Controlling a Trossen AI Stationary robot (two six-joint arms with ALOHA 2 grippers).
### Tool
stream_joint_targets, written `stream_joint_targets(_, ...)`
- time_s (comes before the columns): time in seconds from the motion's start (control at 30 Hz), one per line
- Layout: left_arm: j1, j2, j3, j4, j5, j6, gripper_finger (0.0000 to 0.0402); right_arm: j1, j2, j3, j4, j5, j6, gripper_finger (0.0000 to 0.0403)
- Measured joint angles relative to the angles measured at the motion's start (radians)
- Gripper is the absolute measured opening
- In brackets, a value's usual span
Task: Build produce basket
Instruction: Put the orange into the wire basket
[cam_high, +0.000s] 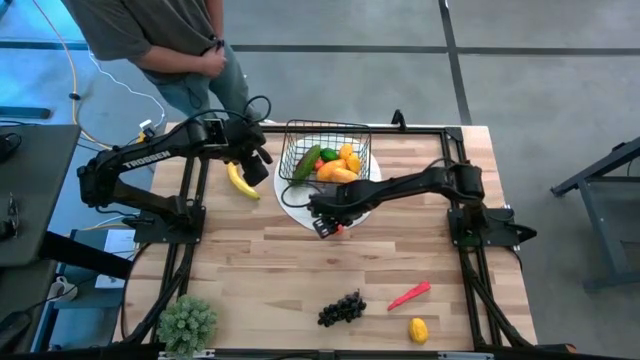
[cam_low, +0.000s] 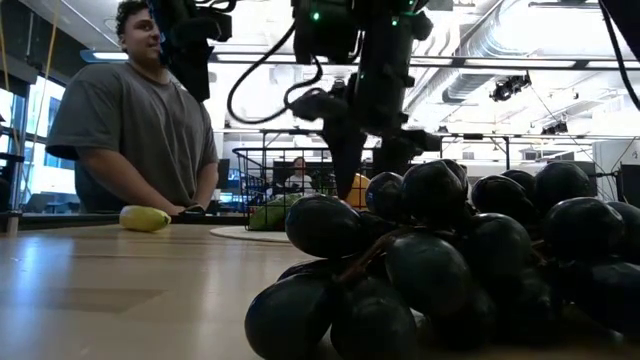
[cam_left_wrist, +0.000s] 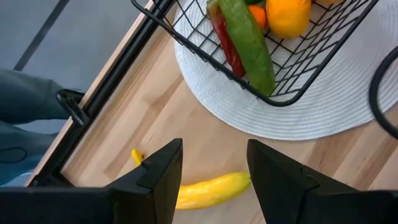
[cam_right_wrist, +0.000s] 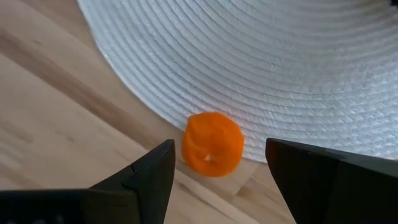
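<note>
Light wooden planks form the desk (cam_high: 300, 270), with a person (cam_low: 135, 120) standing at its far edge. On the far half sits a white woven round plate (cam_high: 372, 170), and the black wire-mesh basket (cam_high: 325, 128) rests on it. Inside the basket lie a green cucumber (cam_high: 306, 162), a red chili pepper (cam_left_wrist: 225, 38) alongside it, and orange-yellow mangoes (cam_high: 336, 172), all piled toward one end. The yellow banana (cam_high: 242, 182) lies on the bare wood just beside the plate, on the left arm's side. The left claw (cam_left_wrist: 213, 173) hangs above that banana with its fingers spread apart and nothing between them. The right claw (cam_right_wrist: 217, 169) is at the plate's near rim, fingers likewise spread and empty, directly over a small orange (cam_right_wrist: 212, 144) that sits on the wood touching the plate's edge. Near the front edge of the desk, well apart from the basket, lie dark grapes (cam_high: 342, 308), a second red chili (cam_high: 409, 295) and a lemon (cam_high: 418, 329). A green bushy potted plant (cam_high: 187, 322) stands at the front left corner.
</note>
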Motion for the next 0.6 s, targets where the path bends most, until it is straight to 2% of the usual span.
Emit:
stream_joint_targets(0.5,0.0,0.0,0.0,0.0,-0.001,0.026,0.017,0.006,0.075,0.0,0.023,-0.015,0.017,0.0232)
stream_joint_targets(0.6,0.0,0.0,0.0,0.0,-0.001,0.026,0.017,0.006,0.074,0.0,0.025,-0.016,0.017,0.0222)
